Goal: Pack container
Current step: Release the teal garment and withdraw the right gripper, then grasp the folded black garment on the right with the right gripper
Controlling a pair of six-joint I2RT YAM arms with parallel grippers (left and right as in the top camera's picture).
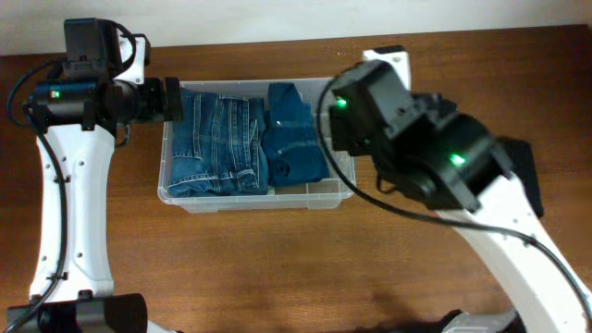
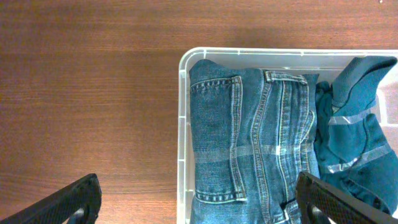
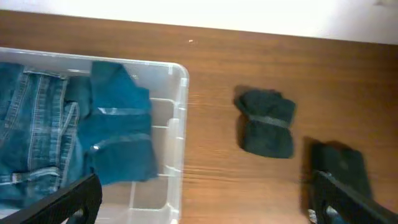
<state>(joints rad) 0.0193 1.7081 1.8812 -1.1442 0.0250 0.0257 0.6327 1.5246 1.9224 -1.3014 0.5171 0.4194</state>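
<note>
Overhead: the container (image 1: 255, 200) sits on the wooden table (image 1: 277, 277), a little left of centre and toward the far edge. Folded blue jeans (image 1: 217, 143) fill its left part. A teal garment (image 1: 294, 134) lies beside them on the right, the two touching. The left arm (image 1: 69, 185) rises along the table's left side. It bends at the top so that its black wrist runs level toward the container's left wall and ends just at it. The right arm (image 1: 490, 213) comes up from the lower right corner and leans inward, its black wrist housing hanging above the container's right end. From here neither set of fingers can be made out.

Left wrist: the left gripper (image 2: 199, 205) is spread wide and holds nothing. One finger shows over bare wood at the lower left, the other over the clothes at the lower right. The container's left wall and far corner lie between them, with the jeans inside and the teal garment further right, pale bands across it.

Right wrist: the right gripper (image 3: 205, 208) is also spread wide and empty, its fingers in the two lower corners. The container's right end is at the left of the view. A dark rolled bundle (image 3: 267, 121) lies on the table well apart from it. A second dark item (image 3: 339, 165) sits near the bundle, partly behind the right-hand finger.
</note>
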